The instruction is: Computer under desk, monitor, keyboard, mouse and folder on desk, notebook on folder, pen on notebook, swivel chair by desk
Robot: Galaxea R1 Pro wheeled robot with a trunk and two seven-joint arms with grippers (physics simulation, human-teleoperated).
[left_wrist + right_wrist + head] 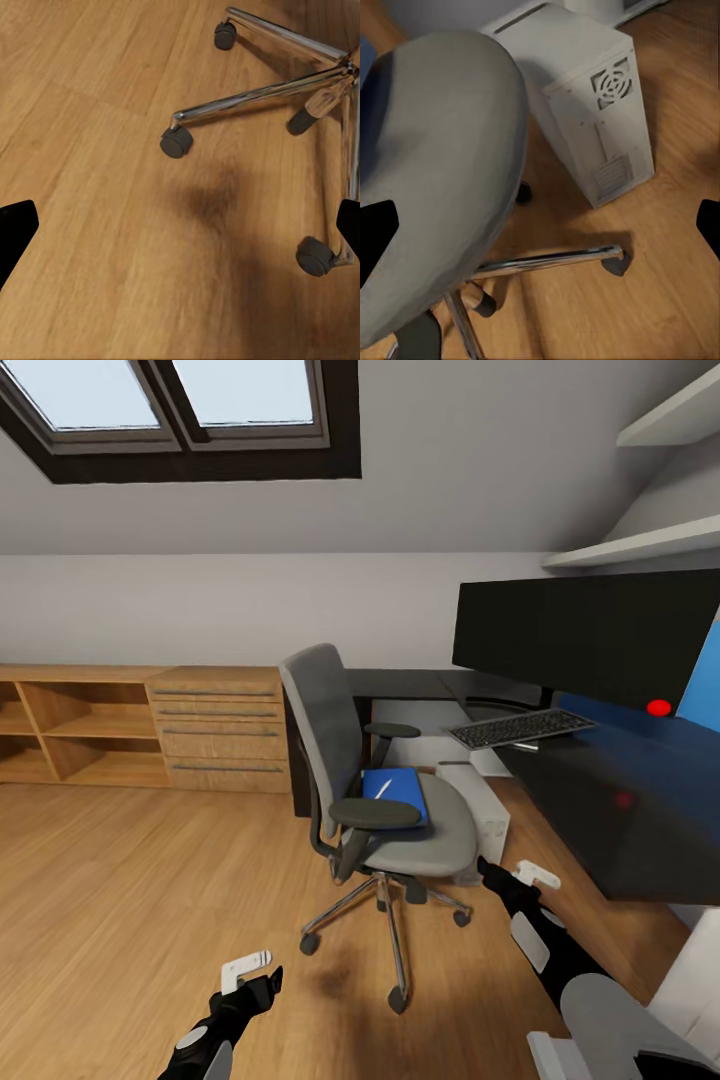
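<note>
Facing the grey swivel chair with black armrests and chrome star base (375, 800), robot has not started handling anything yet. Wide black flat monitor with a red dot (590, 635) already stands on the long black worktop (600, 810); flat black keyboard (520, 728) lies on it just in front of the screen. Light grey tower computer (592, 105) sits on the wooden floor (130, 900) by the worktop edge, right behind the chair seat, looks roughly under it. Thin bright blue folder (400, 792) still on the chair seat, slim whitish pen (383, 789) lying on top of it. Notebook and mouse not made out. Left claw (250, 970) hangs low over the floor near the casters, jaws wide, empty. Right claw (520, 877) near the seat's front edge, jaws wide, empty. Left to do, by my read: folder to worktop, notebook and pen stacked, mouse placed, chair pushed in.
</note>
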